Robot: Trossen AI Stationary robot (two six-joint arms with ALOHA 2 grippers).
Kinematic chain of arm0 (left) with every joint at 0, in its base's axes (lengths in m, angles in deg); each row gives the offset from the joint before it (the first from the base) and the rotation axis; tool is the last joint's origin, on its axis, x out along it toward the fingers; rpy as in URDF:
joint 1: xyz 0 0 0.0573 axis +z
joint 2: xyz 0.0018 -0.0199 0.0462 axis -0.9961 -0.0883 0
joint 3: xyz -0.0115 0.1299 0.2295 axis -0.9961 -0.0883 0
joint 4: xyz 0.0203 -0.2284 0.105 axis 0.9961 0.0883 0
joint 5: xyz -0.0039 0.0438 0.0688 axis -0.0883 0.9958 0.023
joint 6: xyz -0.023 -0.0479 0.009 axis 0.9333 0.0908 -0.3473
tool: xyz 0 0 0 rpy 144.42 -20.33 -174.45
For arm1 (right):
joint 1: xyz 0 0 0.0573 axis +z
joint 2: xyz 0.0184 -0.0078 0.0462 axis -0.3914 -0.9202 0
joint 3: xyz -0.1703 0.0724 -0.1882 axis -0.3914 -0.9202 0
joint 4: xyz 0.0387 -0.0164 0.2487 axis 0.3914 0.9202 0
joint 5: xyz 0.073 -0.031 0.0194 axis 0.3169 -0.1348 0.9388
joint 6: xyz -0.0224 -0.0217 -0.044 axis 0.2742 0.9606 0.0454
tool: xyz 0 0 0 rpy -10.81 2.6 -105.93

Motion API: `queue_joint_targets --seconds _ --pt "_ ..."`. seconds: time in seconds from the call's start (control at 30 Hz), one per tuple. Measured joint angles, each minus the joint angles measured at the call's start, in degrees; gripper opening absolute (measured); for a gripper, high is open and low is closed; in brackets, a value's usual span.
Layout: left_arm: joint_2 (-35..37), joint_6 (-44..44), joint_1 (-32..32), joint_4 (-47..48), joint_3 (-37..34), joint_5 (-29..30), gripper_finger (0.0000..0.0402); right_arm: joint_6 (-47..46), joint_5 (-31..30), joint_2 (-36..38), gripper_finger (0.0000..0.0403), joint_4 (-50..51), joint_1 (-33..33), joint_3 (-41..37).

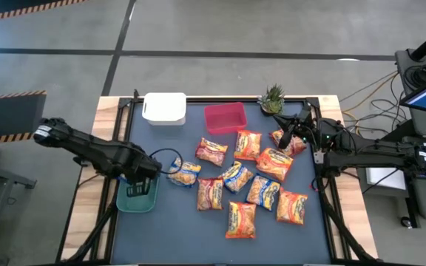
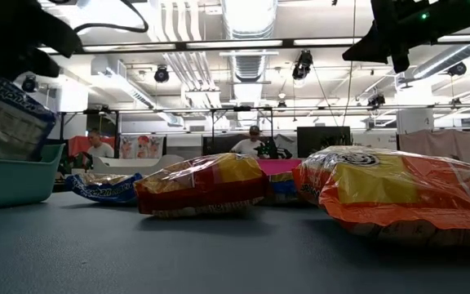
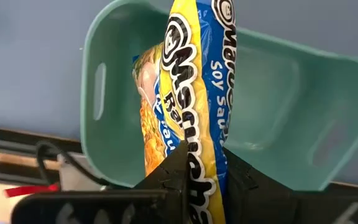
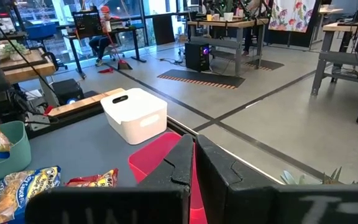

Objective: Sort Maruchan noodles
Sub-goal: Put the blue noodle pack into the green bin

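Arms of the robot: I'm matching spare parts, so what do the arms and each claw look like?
Both arms are dark, near-black, jointed tubes with thin black cables running alongside. The left claw has two matte black, wedge-shaped fingers; the right claw has the same angular black fingers. The left arm's base end shows a small white marking.

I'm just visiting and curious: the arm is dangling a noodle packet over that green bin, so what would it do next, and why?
Probably open and let go. The left gripper pinches the yellow-blue packet by one end, hanging right over the green bin, so releasing should drop it in. The right gripper waits shut near the red bin.
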Motion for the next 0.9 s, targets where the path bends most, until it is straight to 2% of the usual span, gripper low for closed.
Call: queue_joint_targets --seconds 0.33,0.67,0.9 --pt "-5.18 -9.08 0.04 -0.39 -0.01 1.73 0.0036 0.02 0.00 0.00 0.0009 -0.04 0.00 0.00" --pt "-8.59 -9.47 0.04 -0.12 -0.03 7.43 0.0040 0.02 0.00 0.00 0.0009 -0.04 0.00 0.00" --pt "-9.37 -8.24 0.02 1.22 -0.03 8.74 0.0075 0.02 0.00 0.00 0.0009 -0.07 0.00 0.00"
